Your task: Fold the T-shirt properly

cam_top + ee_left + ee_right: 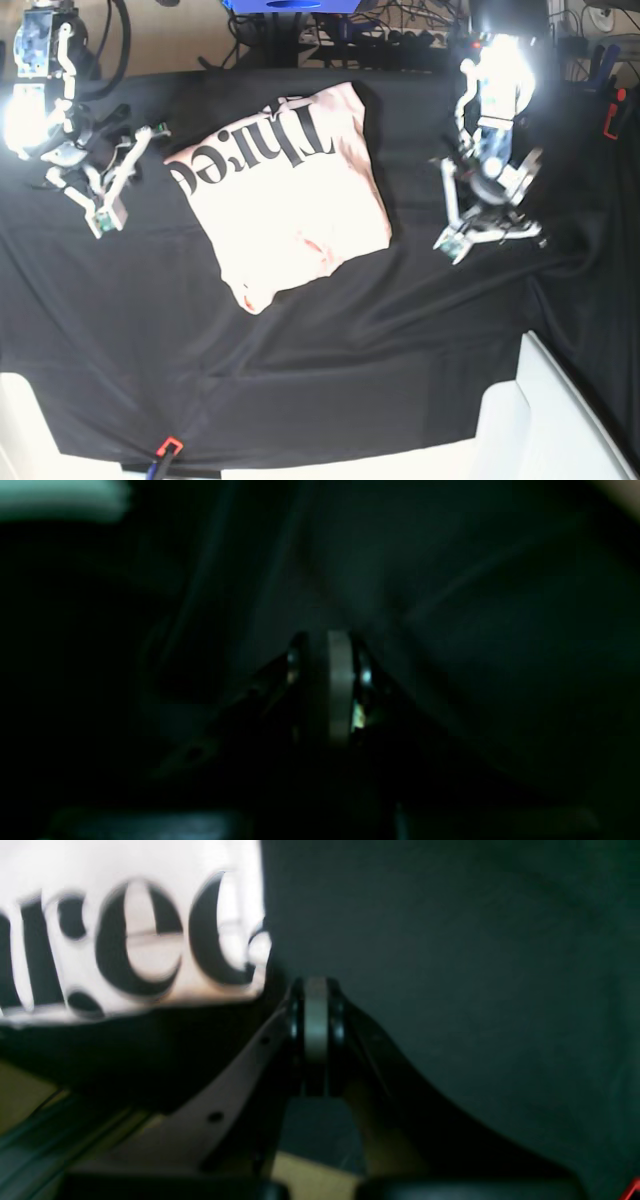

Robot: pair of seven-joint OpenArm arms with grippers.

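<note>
Base view shows the folded pink T-shirt (290, 190) on the black cloth (330, 350) covering the counter, between both pincers and touching neither. Right pincer (103, 222) is closed and empty; left pincer (450, 243) looks nearly closed, gripping nothing.

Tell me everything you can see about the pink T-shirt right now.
The T-shirt is pale pink, soft-looking cloth, folded into a compact, roughly rectangular bundle lying flat and slightly askew on the black cloth. Large black lettering runs along its far edge, and faint reddish marks show lower down. One near corner sticks out loosely. Neither pincer touches it; only the cloth beneath does.
</note>
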